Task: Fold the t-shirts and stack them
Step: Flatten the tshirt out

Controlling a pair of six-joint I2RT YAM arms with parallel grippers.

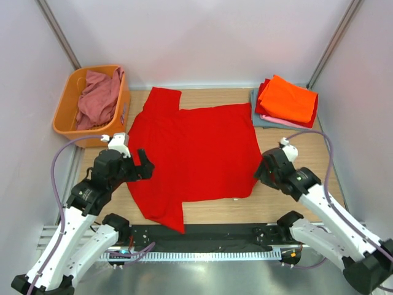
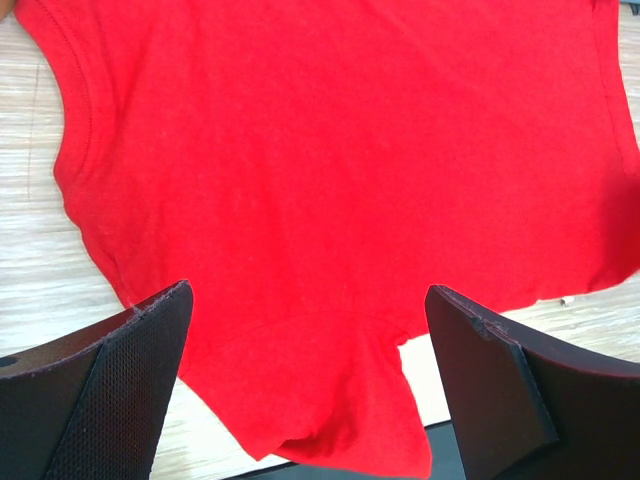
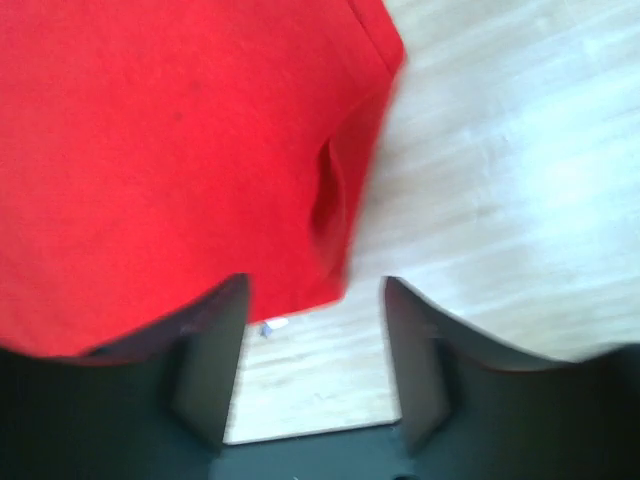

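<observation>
A large bright red t-shirt (image 1: pixel 193 153) lies spread flat on the wooden table, one sleeve toward the back and the other reaching over the near edge. My left gripper (image 1: pixel 145 163) hovers open at the shirt's left side. In the left wrist view the left gripper (image 2: pixel 310 345) has wide-apart jaws that frame the near sleeve (image 2: pixel 330 400) without touching it. My right gripper (image 1: pixel 260 173) is at the shirt's right edge. In the right wrist view the right gripper (image 3: pixel 315 335) stands open over bare wood, with the red hem corner (image 3: pixel 330 230) just ahead. Folded t-shirts (image 1: pixel 288 99) are stacked at the back right, orange on top.
An orange plastic basket (image 1: pixel 64 114) at the back left holds a crumpled dusty rose t-shirt (image 1: pixel 98 97). White walls close in the table on three sides. A black rail (image 1: pixel 209 236) runs along the near edge between the arm bases.
</observation>
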